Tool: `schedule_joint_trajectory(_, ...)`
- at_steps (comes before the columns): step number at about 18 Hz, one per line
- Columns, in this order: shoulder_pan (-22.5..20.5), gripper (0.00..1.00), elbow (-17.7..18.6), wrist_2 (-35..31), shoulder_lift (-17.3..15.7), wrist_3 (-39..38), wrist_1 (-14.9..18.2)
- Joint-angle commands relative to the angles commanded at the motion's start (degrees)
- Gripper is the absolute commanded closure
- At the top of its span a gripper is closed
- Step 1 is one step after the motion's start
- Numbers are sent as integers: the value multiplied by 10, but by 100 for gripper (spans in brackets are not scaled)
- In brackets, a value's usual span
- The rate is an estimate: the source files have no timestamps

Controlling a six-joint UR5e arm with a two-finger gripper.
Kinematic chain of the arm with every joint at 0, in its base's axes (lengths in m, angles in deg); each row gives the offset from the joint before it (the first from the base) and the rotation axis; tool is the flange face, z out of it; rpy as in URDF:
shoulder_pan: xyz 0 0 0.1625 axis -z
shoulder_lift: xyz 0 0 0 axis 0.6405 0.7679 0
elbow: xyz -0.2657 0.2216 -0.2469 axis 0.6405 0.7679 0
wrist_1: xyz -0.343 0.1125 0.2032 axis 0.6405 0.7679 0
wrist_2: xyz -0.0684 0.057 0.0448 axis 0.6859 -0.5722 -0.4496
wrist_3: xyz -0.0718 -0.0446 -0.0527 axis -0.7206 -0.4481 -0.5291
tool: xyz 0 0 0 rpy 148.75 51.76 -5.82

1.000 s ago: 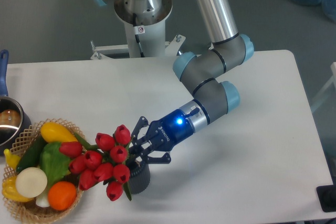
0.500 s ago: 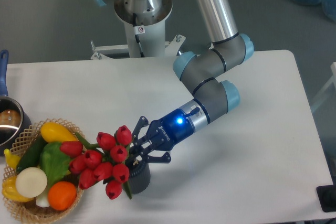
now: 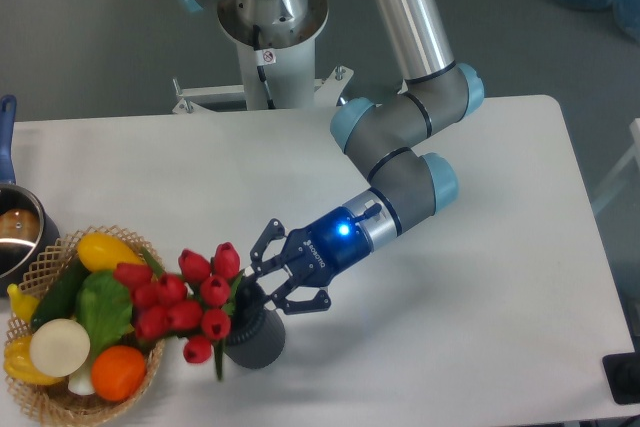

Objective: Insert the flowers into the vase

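**Tulips leaning out of the vase**

Gripper (image 3: 268,277) fingers stand spread apart, holding nothing, just at 2 o'clock of the vase (image 3: 256,341). Lettering on its blue wrist is too small to read. Flowers (image 3: 185,302) sit with stems in the vase mouth, heads leaning toward 9 o'clock over the basket (image 3: 50,259) rim.

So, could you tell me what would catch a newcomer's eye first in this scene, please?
Most striking is the bunch of red flowers at the front left, leaning out of the dark grey vase towards the wicker basket of colourful vegetables. Right beside them, the gripper glows blue at its wrist, its fingers spread open just above the vase's mouth.
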Motion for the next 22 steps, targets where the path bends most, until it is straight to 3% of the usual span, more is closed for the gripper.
schedule_joint_trajectory(8,-6,54,6,-2,-4,4,0)
schedule_joint_trajectory(9,-10,47,5,-3,-4,5,-1)
schedule_joint_trajectory(12,-25,45,6,-7,-4,6,-1)
schedule_joint_trajectory(16,-44,28,14,-32,-18,5,0)
schedule_joint_trajectory(20,-54,17,15,-33,-32,2,1)
schedule_joint_trajectory(22,-56,5,18,-38,-36,4,1)
